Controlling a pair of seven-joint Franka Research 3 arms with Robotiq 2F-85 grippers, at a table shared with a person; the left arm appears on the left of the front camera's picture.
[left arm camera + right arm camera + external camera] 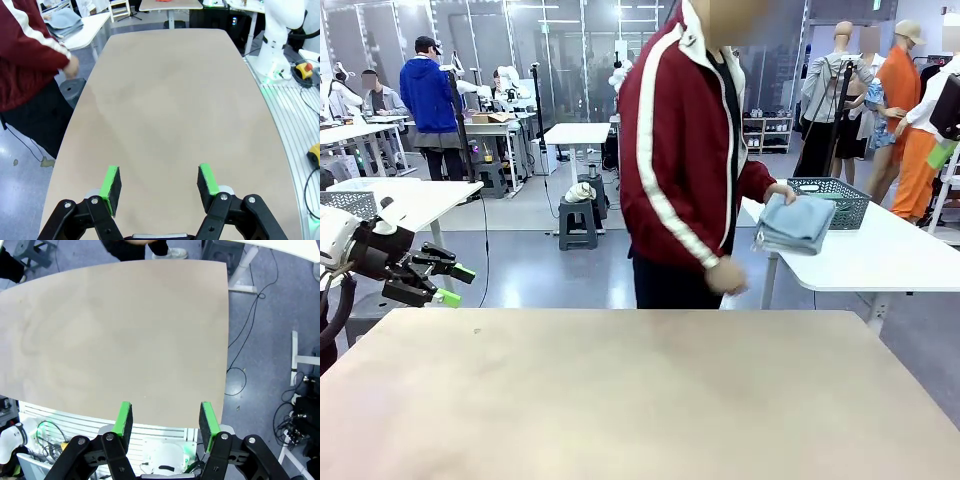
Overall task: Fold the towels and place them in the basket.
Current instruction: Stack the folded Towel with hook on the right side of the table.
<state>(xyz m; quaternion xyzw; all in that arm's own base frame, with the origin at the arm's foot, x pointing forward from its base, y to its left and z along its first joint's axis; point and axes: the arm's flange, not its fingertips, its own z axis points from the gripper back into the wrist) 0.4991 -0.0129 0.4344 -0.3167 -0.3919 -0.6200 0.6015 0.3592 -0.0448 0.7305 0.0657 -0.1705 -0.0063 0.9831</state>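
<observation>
A folded light blue towel (795, 223) is held in a person's hand above the edge of a white side table (890, 255) at the far right. Behind it on that table stands the dark mesh basket (835, 200). The same towel (62, 20) appears at the top left of the left wrist view. My left gripper (457, 285) hangs open at the left, off the beige table's (640, 400) far corner, with nothing between its green pads (111, 182). My right gripper (166, 420) is open and holds nothing, hovering over the table's near edge.
The person in a red jacket (680, 150) stands at the far edge, turned toward the side table. A paler grey mesh basket (350, 203) sits on another white table at the left. The right arm's white base (277, 40) stands beside the table, near cables.
</observation>
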